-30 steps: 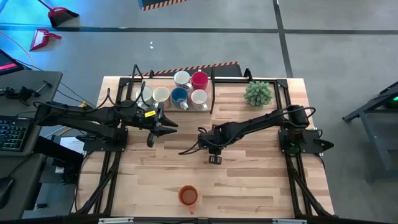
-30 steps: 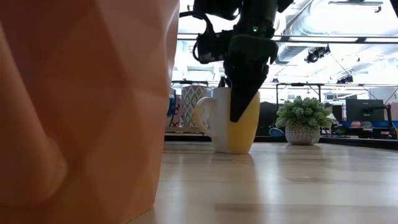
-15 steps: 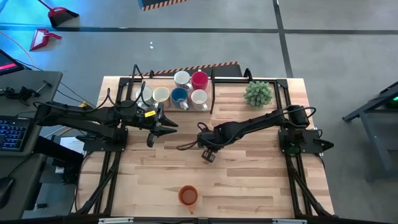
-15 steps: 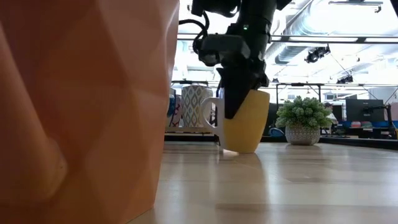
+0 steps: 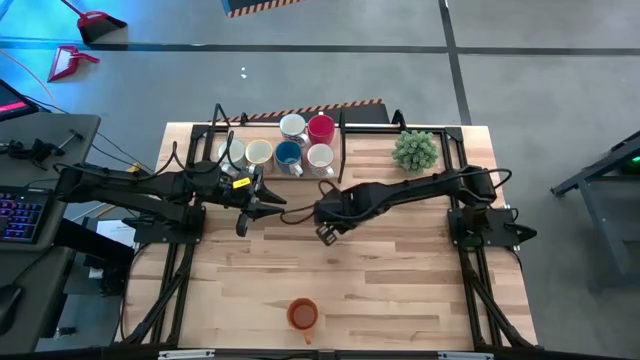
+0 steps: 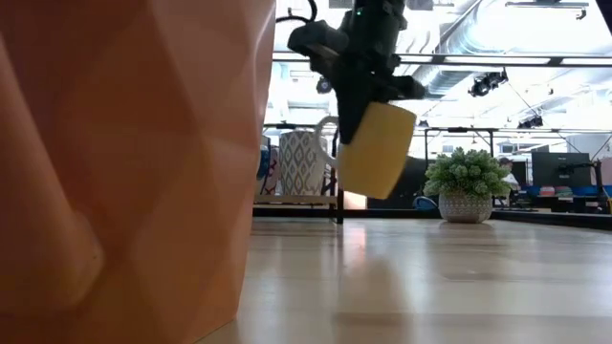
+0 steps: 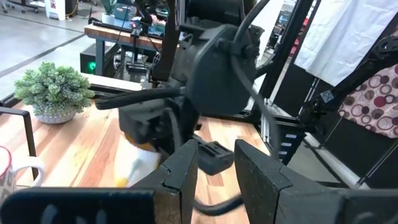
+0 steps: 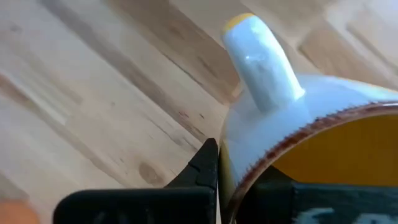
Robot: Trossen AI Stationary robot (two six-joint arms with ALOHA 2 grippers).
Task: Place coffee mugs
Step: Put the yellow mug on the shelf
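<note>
Lifted now, the yellow mug (image 6: 375, 150) hangs tilted above the bench (image 5: 400, 280), where a second ago it stood on the wood; the right arm has raised it mostly straight up, turning the wrist. The right tool (image 5: 327, 229) is clamped on the mug's rim, one finger inside and one outside, with the white handle (image 8: 264, 56) sticking out beside the grip. In the low view the mug is clear of the boards, its base off the surface.

The left tool (image 5: 268, 205) waits near the bench's left middle, fingers partly spread and holding nothing, pointed toward the right arm.

At the far edge a dark-framed rack (image 5: 343, 150) holds six mugs: a red mug (image 5: 321, 127) and a white mug (image 5: 293, 126) at the back, then a blue mug (image 5: 288, 154) between two pale ones, and another pale one at the left end. All stand upright, and I can't tell that anything is in them.

An orange mug (image 5: 303, 314) stands alone near the front edge. A small potted plant (image 5: 416, 150) sits beside the rack, to its right.
</note>
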